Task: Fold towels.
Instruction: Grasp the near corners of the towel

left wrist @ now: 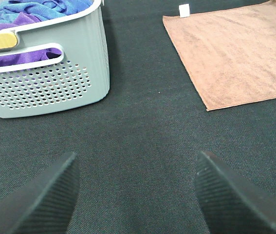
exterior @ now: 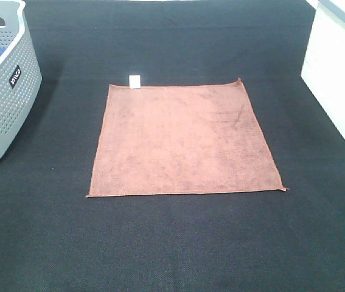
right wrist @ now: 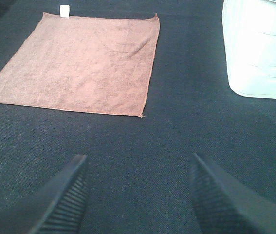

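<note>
Folding not yet begun: a rust-brown square microfibre towel (exterior: 187, 140) lies spread flat in a single layer at the middle of the dark fabric-covered counter (exterior: 172, 249). All four corners are out, and its small white tag (exterior: 135, 81) shows at the far edge. It sits between a grey perforated plastic basket (exterior: 5, 91) holding blue and purple cloths (left wrist: 35, 9) and a white ribbed plastic bin (exterior: 339, 73). No fold is visible, so the whole job appears to remain.

Neither arm reaches into the overhead view. The left end effector (left wrist: 136, 163) and right end effector (right wrist: 138, 161) hang well above bare counter, well short of the towel's near corners. Each points toward the towel, jaws spread wide, gripping nothing.
</note>
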You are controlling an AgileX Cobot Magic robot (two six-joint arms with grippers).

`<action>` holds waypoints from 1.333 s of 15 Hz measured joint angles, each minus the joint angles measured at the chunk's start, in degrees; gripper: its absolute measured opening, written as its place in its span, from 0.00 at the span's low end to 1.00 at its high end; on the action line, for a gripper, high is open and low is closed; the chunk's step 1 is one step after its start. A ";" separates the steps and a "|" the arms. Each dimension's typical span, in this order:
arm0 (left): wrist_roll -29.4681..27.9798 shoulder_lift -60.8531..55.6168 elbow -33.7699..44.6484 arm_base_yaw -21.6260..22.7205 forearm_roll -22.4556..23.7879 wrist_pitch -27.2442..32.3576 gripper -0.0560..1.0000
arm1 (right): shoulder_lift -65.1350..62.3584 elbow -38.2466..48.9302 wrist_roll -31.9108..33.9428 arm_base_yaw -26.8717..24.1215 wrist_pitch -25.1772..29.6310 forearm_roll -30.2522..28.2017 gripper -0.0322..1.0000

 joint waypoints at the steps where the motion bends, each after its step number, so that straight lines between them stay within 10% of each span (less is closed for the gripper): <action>1: 0.00 0.00 0.00 0.00 0.00 0.00 0.67 | 0.00 0.00 0.00 0.00 0.00 0.00 0.59; 20: 0.00 0.00 0.00 0.00 0.00 0.00 0.67 | 0.00 0.00 0.00 0.00 0.00 0.00 0.59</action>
